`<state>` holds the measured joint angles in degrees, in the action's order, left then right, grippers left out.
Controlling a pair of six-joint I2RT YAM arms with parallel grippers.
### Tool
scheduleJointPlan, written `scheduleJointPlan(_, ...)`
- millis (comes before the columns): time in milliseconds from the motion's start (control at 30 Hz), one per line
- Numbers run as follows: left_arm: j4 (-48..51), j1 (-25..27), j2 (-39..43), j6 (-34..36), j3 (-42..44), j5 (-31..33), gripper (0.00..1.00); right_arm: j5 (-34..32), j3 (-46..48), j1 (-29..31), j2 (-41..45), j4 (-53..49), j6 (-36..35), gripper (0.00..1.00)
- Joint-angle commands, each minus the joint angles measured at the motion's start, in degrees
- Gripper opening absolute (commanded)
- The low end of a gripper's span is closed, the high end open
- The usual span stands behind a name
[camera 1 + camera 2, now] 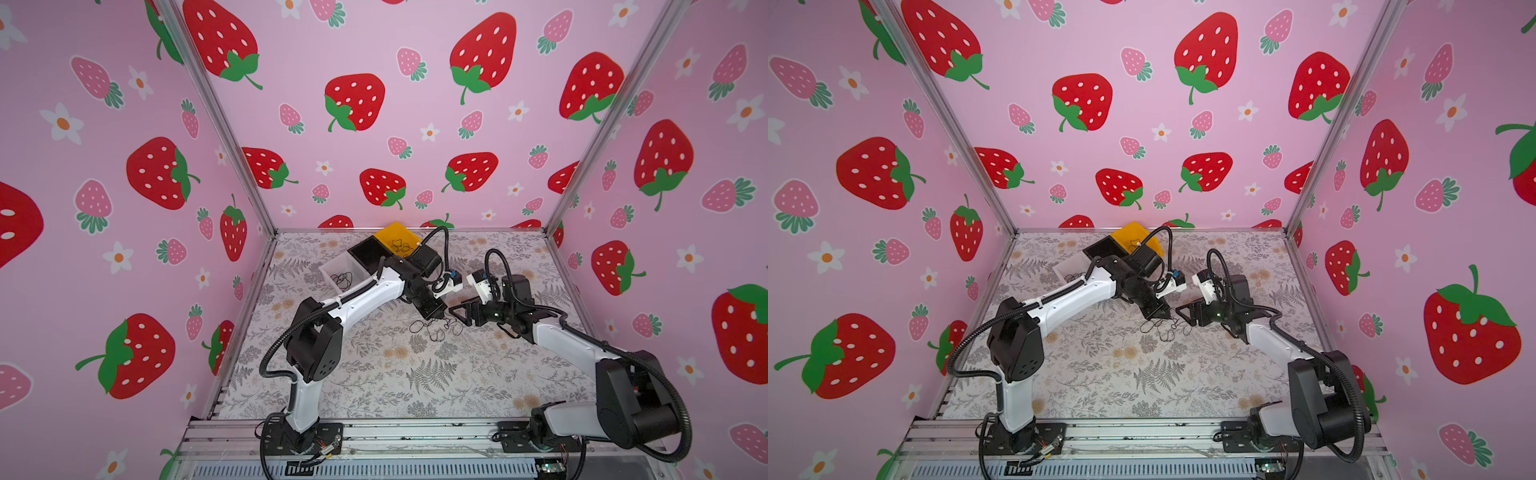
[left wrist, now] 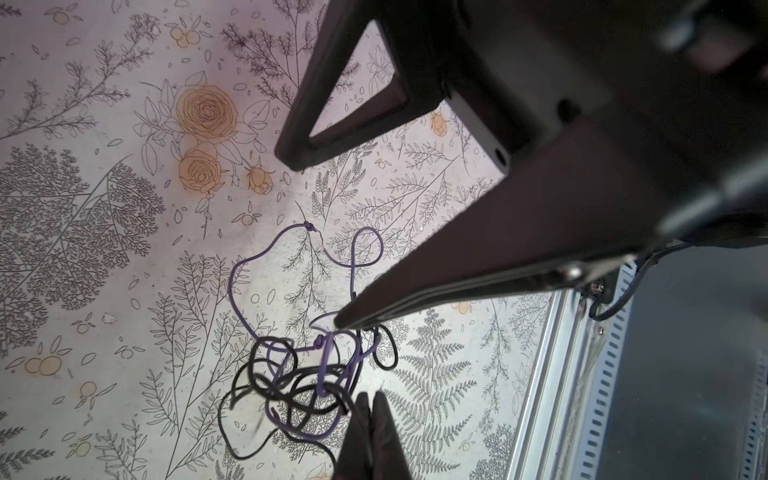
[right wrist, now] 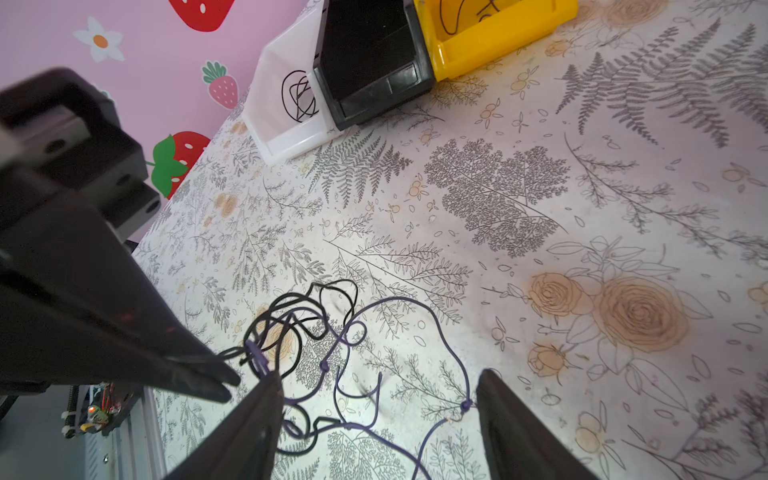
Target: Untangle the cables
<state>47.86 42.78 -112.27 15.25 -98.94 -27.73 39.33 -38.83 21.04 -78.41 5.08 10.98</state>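
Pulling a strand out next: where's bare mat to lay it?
Free: floral mat between the tangle of thin black and purple cables and the front aluminium rail. Crowded: at the tangle, where left hand and right hand meet, and by the plastic bins.

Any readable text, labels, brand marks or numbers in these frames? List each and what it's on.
No text is legible anywhere.
Small dark marking on the white wrist-camera housing of the right arm, in a top view: too small to read.
White plastic bin, black plastic bin, yellow plastic bin: no labels visible.
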Motion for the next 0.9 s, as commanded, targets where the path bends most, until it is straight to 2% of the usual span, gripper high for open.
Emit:
scheduleJointPlan(0,2.0,-0.8,2.8,2.1,-3.1,-1.7,0.0,2.9,1.7,1.1,0.3,1.0,-1.7,0.73)
scheduleJointPlan(100,1.8,-2.4,3.7,0.5,-3.4,-2.4,0.0,2.0,4.2,1.5,3.6,4.1,-0.4,0.74)
scheduleJointPlan(200,0.5,-3.6,4.8,-1.0,-2.6,-5.9,0.0,1.6,6.0,2.1,6.1,6.3,-0.5,0.77)
scheduleJointPlan(367,-0.6,-3.7,6.1,-1.5,-2.1,-8.9,0.0,-0.5,5.8,3.9,4.4,6.3,-1.8,0.8)
scheduleJointPlan(433,-0.6,-3.7,6.3,-1.5,-2.3,-9.3,0.0,-1.4,5.4,4.7,3.7,6.5,-2.4,0.89)
scheduleJointPlan(600,-0.3,-3.6,6.7,-1.4,-2.4,-9.4,0.0,-3.0,3.4,5.8,2.6,7.4,-2.4,0.86)
scheduleJointPlan(667,-0.4,-3.6,7.0,-1.5,-2.5,-9.8,0.0,-4.4,2.2,5.9,1.5,6.2,-2.7,0.81)
scheduleJointPlan(767,-0.5,-3.6,7.6,-1.6,-2.5,-10.0,0.0,-6.0,2.4,5.9,0.8,6.6,-2.7,0.65)
scheduleJointPlan(867,-0.2,-3.6,8.5,-1.4,-2.3,-9.6,0.0,-7.8,2.8,5.9,1.4,7.1,-2.2,0.37)
